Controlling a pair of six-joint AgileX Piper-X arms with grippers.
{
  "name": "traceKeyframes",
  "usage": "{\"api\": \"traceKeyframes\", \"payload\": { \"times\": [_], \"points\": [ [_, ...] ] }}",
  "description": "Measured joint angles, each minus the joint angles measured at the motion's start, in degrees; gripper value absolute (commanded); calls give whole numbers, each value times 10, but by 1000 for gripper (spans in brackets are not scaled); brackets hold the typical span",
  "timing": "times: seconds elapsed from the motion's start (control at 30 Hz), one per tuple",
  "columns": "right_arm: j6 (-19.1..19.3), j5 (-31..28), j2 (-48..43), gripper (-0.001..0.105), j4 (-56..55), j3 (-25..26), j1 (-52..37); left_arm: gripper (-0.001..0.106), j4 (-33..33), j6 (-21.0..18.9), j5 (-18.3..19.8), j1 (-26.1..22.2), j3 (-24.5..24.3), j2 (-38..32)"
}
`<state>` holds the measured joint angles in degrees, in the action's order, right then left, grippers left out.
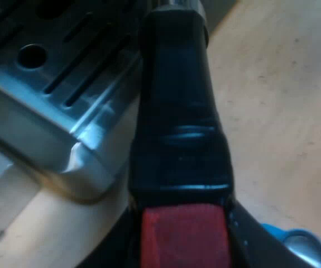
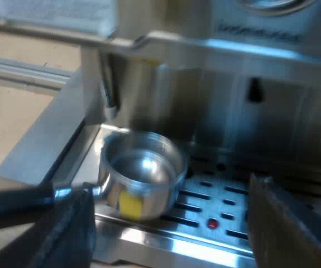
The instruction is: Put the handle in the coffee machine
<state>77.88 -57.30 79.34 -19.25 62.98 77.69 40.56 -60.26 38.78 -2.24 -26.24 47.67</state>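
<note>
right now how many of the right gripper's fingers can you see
2: one finger beside the holder's handle, the other finger over the drip tray; neither is hidden.

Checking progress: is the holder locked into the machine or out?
Out. The holder is over the drip tray, cup top uncovered, not up in the machine.

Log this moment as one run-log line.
holder: over drip tray, not locked in | handle: red end past tray corner | right gripper: open, facing holder | status: insertion pending

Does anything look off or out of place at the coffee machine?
The metal holder hangs low over the drip tray, not locked into the machine. Its cup carries a yellow patch. No spills.
</note>
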Motion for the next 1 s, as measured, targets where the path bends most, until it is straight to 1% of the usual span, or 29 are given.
{"api": "traceKeyframes", "payload": {
  "times": [0.1,0.2,0.37,0.4,0.43,0.57,0.73,0.77,0.8,0.9,1.0],
  "points": [
    [4,0,18,60,19,0,0,0,-13,-2,0,-12,0,13],
    [8,0,47,60,38,0,0,0,-17,-1,4,-12,0,16],
    [7,2,51,60,47,0,0,0,-18,11,10,-11,0,16],
    [-1,2,51,60,57,0,0,0,-18,11,11,-11,0,16],
    [-1,2,51,60,64,0,0,0,-18,11,14,-11,0,16],
    [0,-25,65,60,116,-1,0,0,-20,12,28,-11,0,23],
    [10,-36,71,60,168,-16,0,0,-21,12,29,-12,0,47],
    [21,-46,76,60,223,-39,0,0,-21,12,29,-12,0,49],
    [65,-60,84,60,287,-64,0,0,-21,13,30,-12,0,49],
    [144,-64,103,60,395,-97,0,0,-24,19,33,-12,-13,60],
    [189,-64,130,60,482,-103,0,0,-36,19,43,-12,-32,79]
  ]
}}
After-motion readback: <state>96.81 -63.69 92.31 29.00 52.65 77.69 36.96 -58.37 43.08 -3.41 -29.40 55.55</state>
